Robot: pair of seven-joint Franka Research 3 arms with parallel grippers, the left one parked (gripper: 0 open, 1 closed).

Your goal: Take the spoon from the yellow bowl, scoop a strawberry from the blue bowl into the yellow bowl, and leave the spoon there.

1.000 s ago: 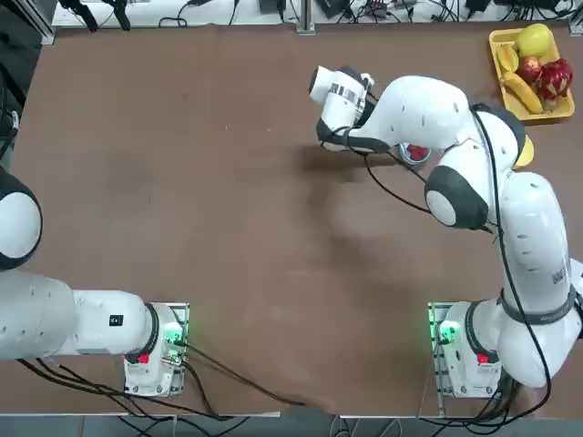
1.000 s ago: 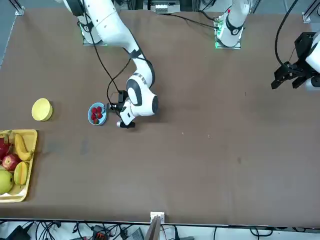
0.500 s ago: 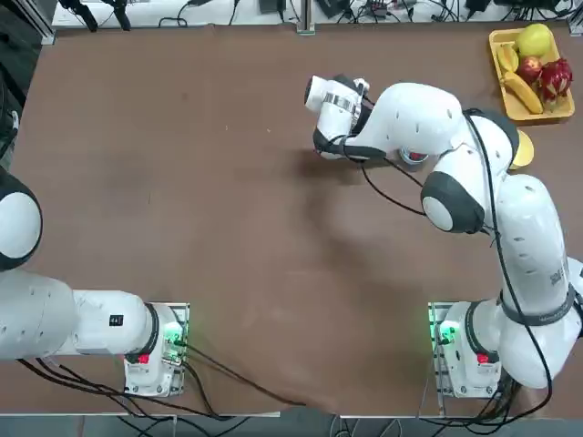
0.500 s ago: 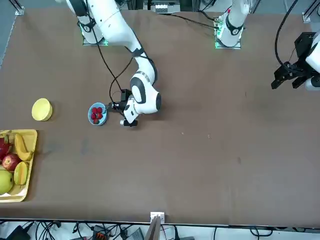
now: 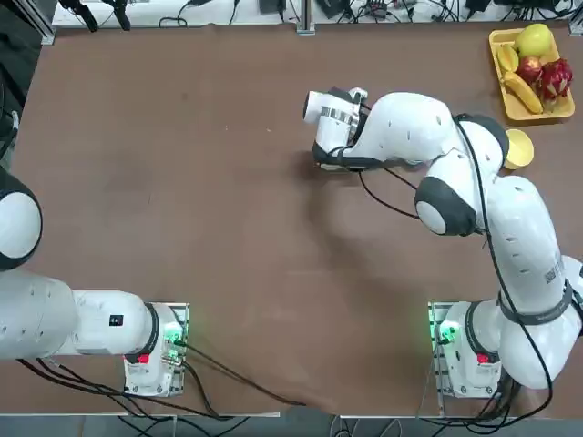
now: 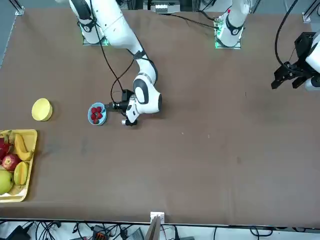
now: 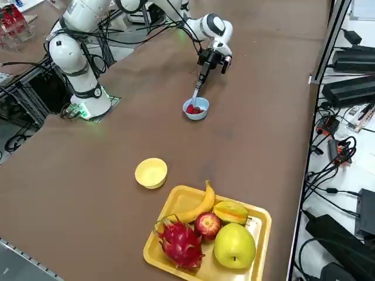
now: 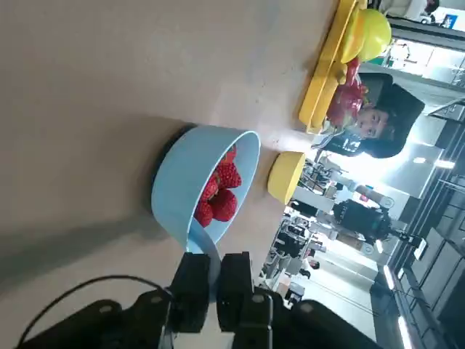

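Clamped on the spoon's handle, the right gripper has its two black fingers closed to either side of that thin plastic stem, and it tilts down toward the blue bowl. Behind the gripper, the white right arm reaches back to its base on the robot's side of the table.

Well out to the gripper's right, and farther from the arm bases than it is, lies the rectangular yellow fruit tray. It carries a dragon fruit, a round green fruit, a banana, a yellow-green fruit with an orange stripe and a red apple. Between tray and gripper, also on the gripper's right, sits the round yellow bowl, with nothing visible inside it. Just beside the fingertips, on that same side, stands the light-blue bowl, upright on the brown table.

From the grip, the pale bluish spoon slants down into the blue bowl, its tip inside, close to the strawberries clustered there.
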